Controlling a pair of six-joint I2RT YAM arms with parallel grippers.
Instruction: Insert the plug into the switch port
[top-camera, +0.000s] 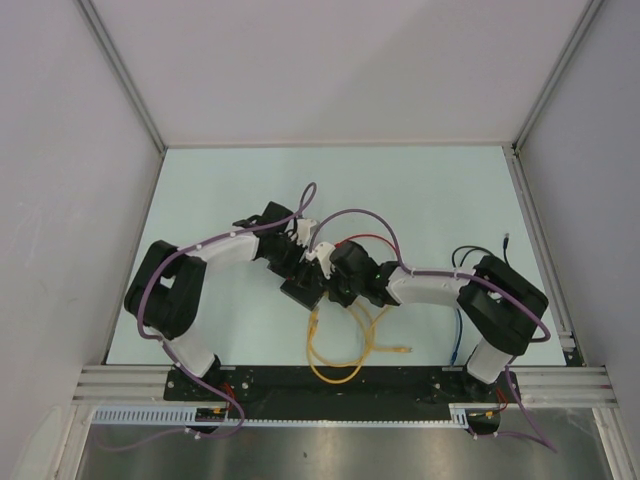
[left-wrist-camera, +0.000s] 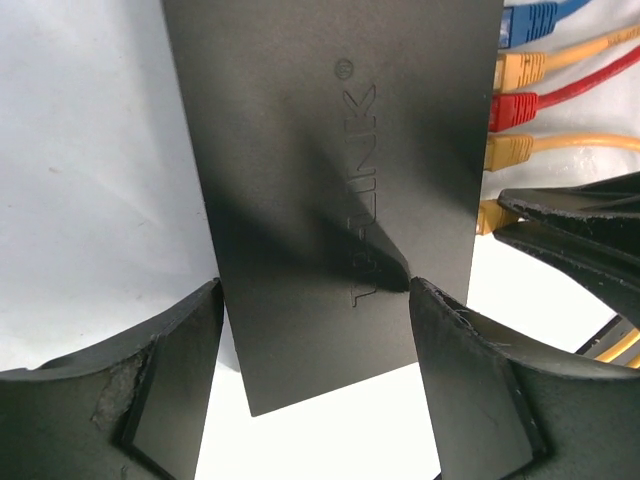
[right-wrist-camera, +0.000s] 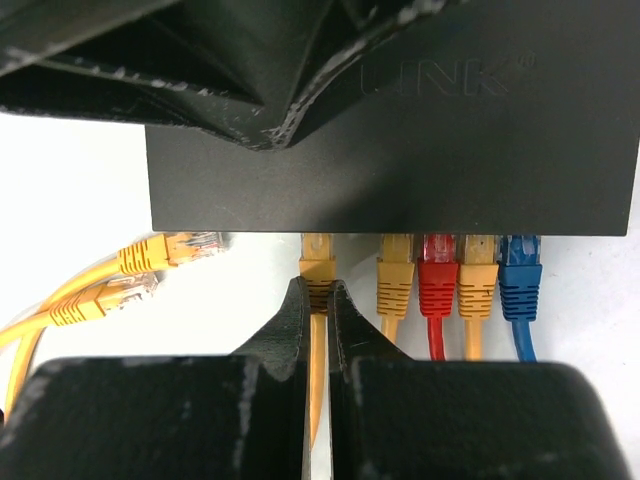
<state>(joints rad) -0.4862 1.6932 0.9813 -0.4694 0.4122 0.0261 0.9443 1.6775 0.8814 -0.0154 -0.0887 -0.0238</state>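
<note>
Right gripper: the right gripper (right-wrist-camera: 318, 300) is pinched almost fully closed on the yellow cable just behind its plug (right-wrist-camera: 317, 258).
Plug: it sits straight ahead of the fingertips, with its nose at the port edge of the switch (right-wrist-camera: 400, 150). Whether it has clicked home is hidden by the overhanging case.
Switch: it lies flat on the worktop (right-wrist-camera: 80, 170) just beyond the right gripper, with its port row facing the fingers.
Left gripper: the left gripper (left-wrist-camera: 315, 300) is over the switch. Its right-hand finger is over the top face, so the switch is not clamped between the fingers.
Neighbours: four seated plugs (right-wrist-camera: 437, 270), yellow, red, yellow and blue, stand just right of the gripper. One port's gap separates them from the held plug.
Loose ends: two spare yellow plugs (right-wrist-camera: 180, 248) lie on the worktop to the gripper's left, apart from the switch.
Step in hand: probably the final push into the port.
Doing it well: drive straight forward along the cable's line, with no sideways lean toward the nearby yellow plug. Make sure the switch does not slide away.
Risk: the grip is on the cable rather than the plug body, so the cable could buckle. A short, steady push suits best.
</note>
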